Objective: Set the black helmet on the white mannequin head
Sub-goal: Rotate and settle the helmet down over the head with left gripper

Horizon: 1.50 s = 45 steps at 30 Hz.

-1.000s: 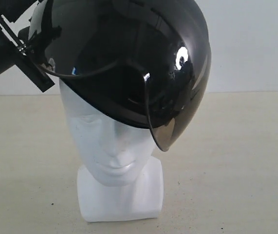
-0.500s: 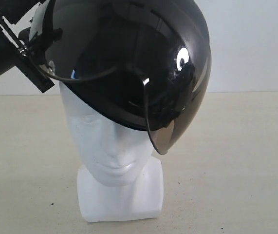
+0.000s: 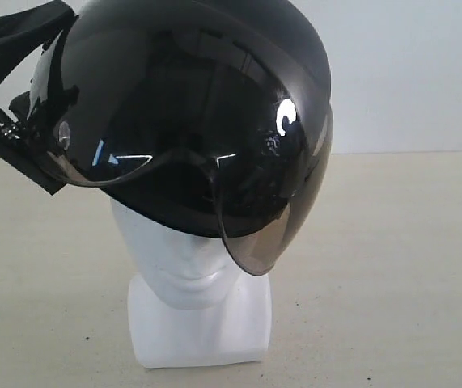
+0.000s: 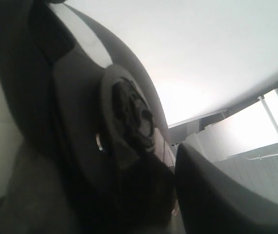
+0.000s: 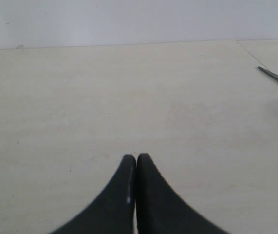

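Helmet (image 3: 190, 121) sits tilted over the head (image 3: 188, 279), hiding its eyes; left gripper (image 3: 36, 153) clamps its rim; right gripper (image 5: 137, 161) pinched closed, empty, above the table (image 5: 129, 87).

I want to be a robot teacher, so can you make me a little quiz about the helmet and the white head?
1. True or false: the black helmet covers the white mannequin head's eyes.
2. The right gripper is: A wide open, B shut and empty, C holding the helmet.
3. Which face part shows below the helmet?
Key: 1 true; 2 B; 3 the mouth.
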Available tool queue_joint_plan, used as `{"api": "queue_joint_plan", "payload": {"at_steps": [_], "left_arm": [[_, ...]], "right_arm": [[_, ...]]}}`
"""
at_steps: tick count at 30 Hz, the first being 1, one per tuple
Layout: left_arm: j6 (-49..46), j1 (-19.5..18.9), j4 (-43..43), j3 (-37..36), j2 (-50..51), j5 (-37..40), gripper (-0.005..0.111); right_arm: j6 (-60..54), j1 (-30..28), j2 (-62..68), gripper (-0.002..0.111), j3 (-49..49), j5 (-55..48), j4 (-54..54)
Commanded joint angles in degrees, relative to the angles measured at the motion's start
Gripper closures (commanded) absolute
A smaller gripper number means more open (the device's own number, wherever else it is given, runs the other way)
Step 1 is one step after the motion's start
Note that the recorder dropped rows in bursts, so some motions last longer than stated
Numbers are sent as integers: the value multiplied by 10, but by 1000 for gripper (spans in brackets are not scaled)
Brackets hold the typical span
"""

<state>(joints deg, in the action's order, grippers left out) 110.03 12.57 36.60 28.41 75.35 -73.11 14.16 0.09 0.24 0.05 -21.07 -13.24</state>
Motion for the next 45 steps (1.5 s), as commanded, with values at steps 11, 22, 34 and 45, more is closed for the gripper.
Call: {"api": "queue_joint_plan", "payload": {"at_steps": [11, 22, 34, 45], "left_arm": [[-139, -23, -21, -19, 0, 210, 102], [-150, -23, -21, -19, 0, 221, 102], [-152, -23, 19, -28, 0, 258, 102], [-159, -23, 22, -50, 0, 252, 70]], "right_arm": [[0, -1, -2, 108, -1, 6, -4], [0, -1, -2, 108, -1, 6, -4], [0, -1, -2, 108, -1, 6, -4], [0, -1, -2, 108, -1, 6, -4]]}}
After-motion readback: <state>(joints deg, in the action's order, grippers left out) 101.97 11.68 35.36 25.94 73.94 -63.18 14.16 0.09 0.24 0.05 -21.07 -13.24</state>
